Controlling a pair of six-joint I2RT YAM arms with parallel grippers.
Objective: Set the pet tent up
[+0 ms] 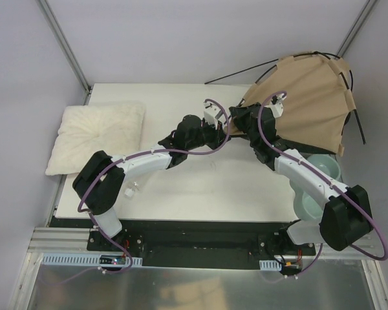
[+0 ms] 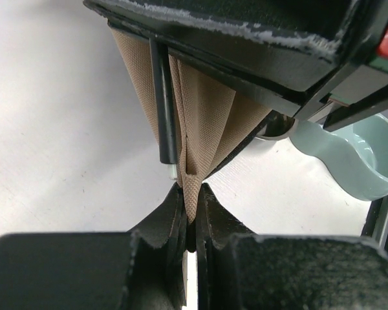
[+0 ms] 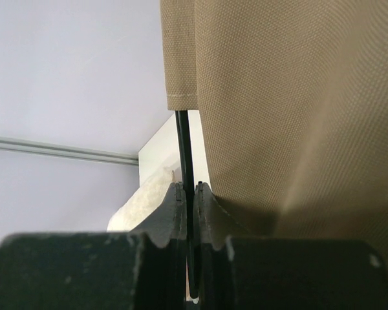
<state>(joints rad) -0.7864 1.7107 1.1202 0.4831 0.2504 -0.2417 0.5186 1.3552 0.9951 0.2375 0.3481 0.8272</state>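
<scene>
Currently | top: pet tent [image 1: 310,103] half-fanned over the bench's [image 1: 181,187] far right corner | left wrist: left gripper [image 2: 189,206] pinched shut on the tent's fabric tip, likely anchoring it | right wrist: right gripper [image 3: 191,194] clamped on a black pole [image 3: 183,145], apparently to flex it.
</scene>
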